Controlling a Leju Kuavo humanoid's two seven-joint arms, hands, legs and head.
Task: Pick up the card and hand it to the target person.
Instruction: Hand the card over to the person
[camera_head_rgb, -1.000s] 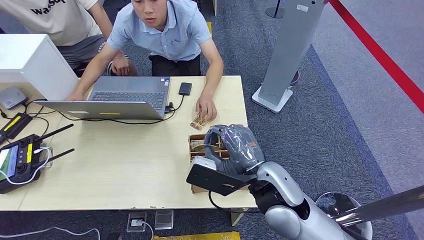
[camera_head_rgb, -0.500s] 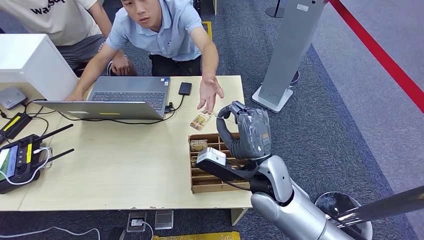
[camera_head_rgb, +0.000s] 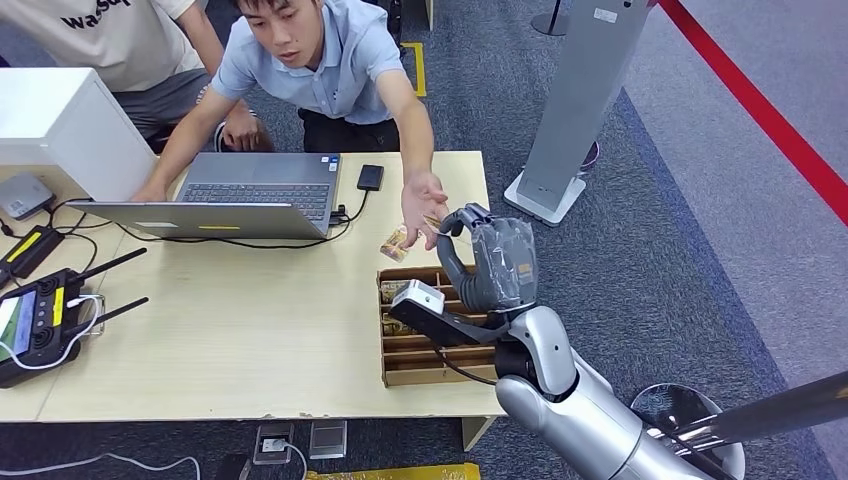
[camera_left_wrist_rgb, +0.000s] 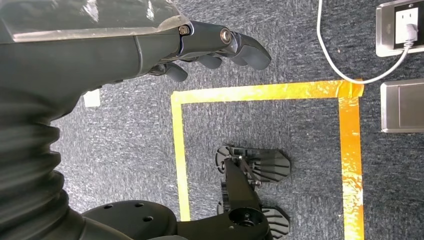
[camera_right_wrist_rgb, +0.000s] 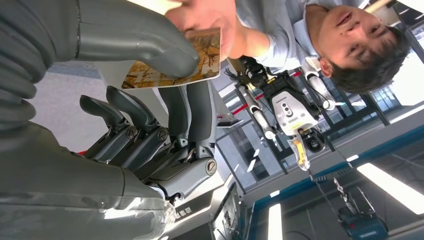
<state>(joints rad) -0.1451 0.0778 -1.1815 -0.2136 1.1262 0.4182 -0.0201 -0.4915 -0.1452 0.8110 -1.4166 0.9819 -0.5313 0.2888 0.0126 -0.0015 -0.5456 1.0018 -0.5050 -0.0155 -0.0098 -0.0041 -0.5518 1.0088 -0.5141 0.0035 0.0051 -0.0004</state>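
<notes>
- One card (camera_right_wrist_rgb: 187, 60), brown-patterned, is pinched between the right hand's (camera_head_rgb: 495, 262) thumb and fingers (camera_right_wrist_rgb: 197, 112); its long axis points toward the person's hand (camera_head_rgb: 424, 207), which apparently touches its far edge.
- The raised right hand is above the wooden slotted box (camera_head_rgb: 400, 360) at the table's (camera_head_rgb: 250, 330) right edge.
- Left hand (camera_left_wrist_rgb: 150, 40) hangs over carpet, open, holding nothing.

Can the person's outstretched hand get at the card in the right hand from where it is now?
Probably yes. The right hand pinches the card between thumb and fingers, raised above the wooden box. The person's hand is right at the card's far edge, seemingly touching it, with nothing between them.
</notes>
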